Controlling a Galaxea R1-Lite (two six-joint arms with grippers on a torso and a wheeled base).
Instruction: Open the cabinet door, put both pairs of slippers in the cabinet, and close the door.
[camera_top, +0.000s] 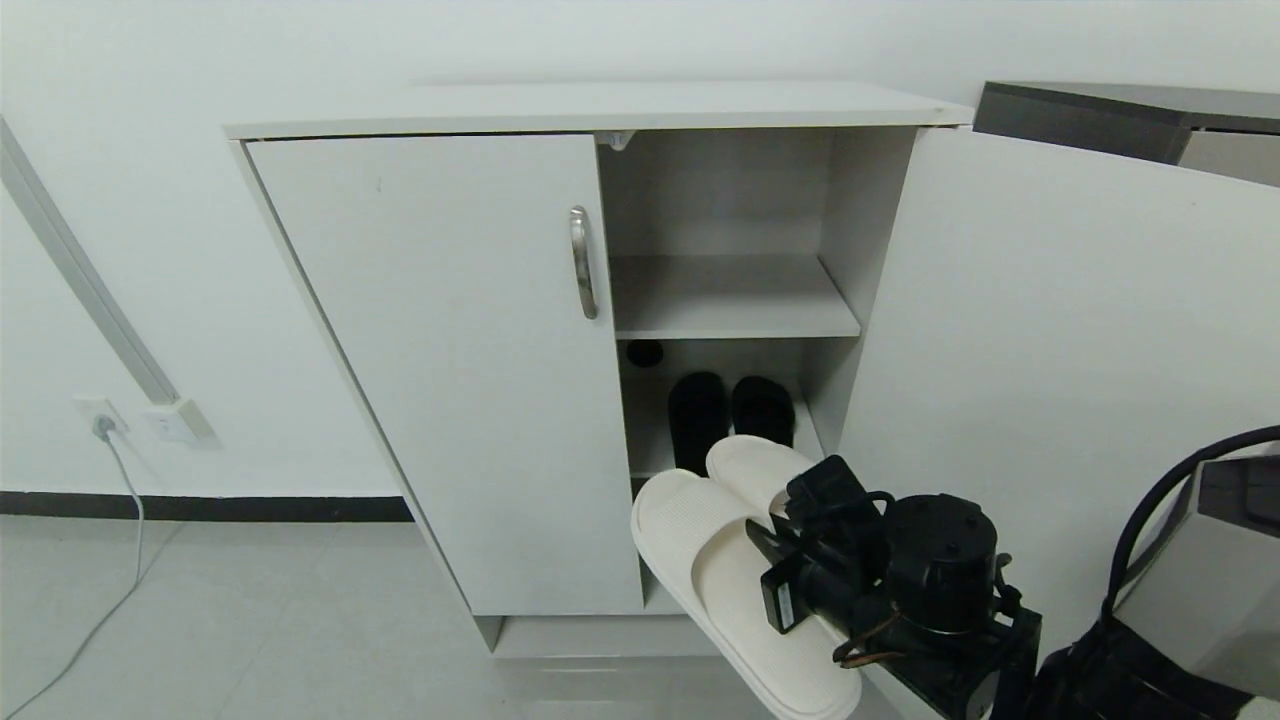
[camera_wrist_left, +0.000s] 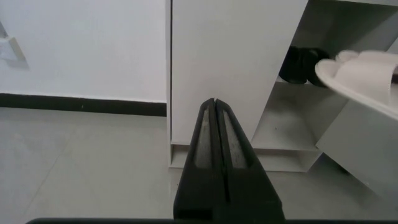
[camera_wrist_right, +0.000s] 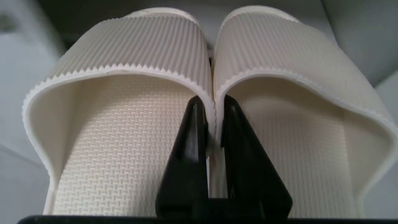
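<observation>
White wall (camera_top: 200, 60), grey tiled floor (camera_top: 250, 620), black baseboard (camera_top: 200, 506), and a wall socket (camera_top: 100, 415) with a cable (camera_top: 130, 520) trailing down to the floor. White two-door cabinet (camera_top: 600, 100) stands against the wall. Its left door (camera_top: 440, 380) is closed and has a vertical metal handle (camera_top: 582, 262); its right door (camera_top: 1050, 350) is swung wide open.

Inside, the upper shelf (camera_top: 730, 300) is bare. On the lower shelf (camera_top: 650, 440) the black slippers (camera_top: 698, 415) sit side by side, toes inward. A small dark round thing (camera_top: 645, 352) sits at the back behind them; I cannot tell what it is.

The cream slippers (camera_top: 700, 540) are in the air in front of the open half, below shelf level, paired side by side. They are tilted, toes up toward the opening and heels lower. Whether the toes pass the shelf edge I cannot tell. They have ribbed upper bands, fine textured footbeds and plain thick soles.

Right gripper (camera_wrist_right: 213, 109) is clamped narrow on them, one finger in each slipper, pinching the two adjoining inner walls together.

Left gripper (camera_wrist_left: 215, 104) is low over the floor, facing the closed left door. Its fingers are pressed together and hold nothing.
</observation>
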